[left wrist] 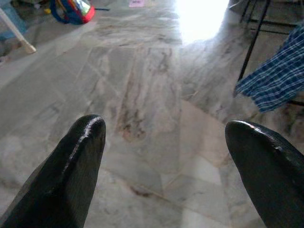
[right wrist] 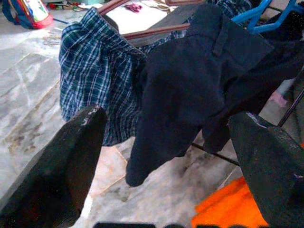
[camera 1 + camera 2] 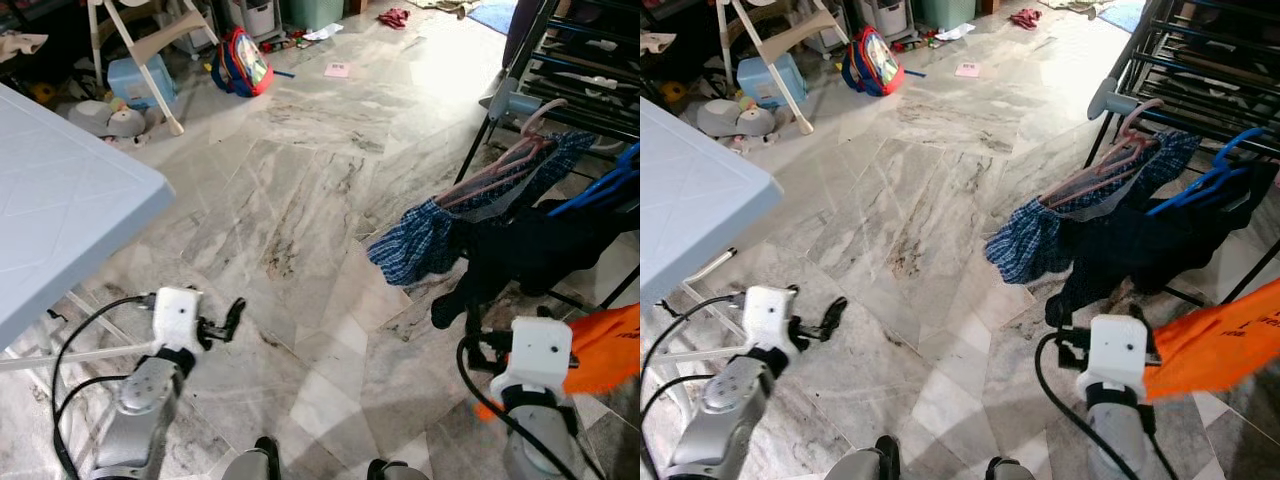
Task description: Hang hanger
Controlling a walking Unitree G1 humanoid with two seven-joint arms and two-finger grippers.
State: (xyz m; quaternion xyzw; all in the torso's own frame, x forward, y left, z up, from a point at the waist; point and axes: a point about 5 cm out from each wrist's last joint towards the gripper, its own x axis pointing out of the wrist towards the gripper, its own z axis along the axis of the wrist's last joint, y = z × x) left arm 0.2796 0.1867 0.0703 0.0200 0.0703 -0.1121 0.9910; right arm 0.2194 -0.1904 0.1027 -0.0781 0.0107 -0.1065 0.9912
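A pink hanger (image 3: 500,165) carrying blue plaid shorts (image 3: 420,240) hangs by its hook on the low rail of a black drying rack (image 3: 580,60) at the right. Beside it a blue hanger (image 3: 1210,180) holds dark trousers (image 3: 530,250). An orange garment (image 3: 605,345) lies low at the right, by my right wrist. My right gripper (image 2: 171,115) is open just in front of the dark trousers (image 2: 190,80) and touches nothing. Low on the left my left gripper (image 3: 225,322) is open over bare floor, its fingers (image 1: 80,156) wide apart.
A light blue table (image 3: 60,210) stands close on the left, white legs beneath. Across the marble floor are a red and blue backpack (image 3: 240,62), a white folding chair (image 3: 150,40) and grey basins (image 3: 105,118). Open floor lies between table and rack.
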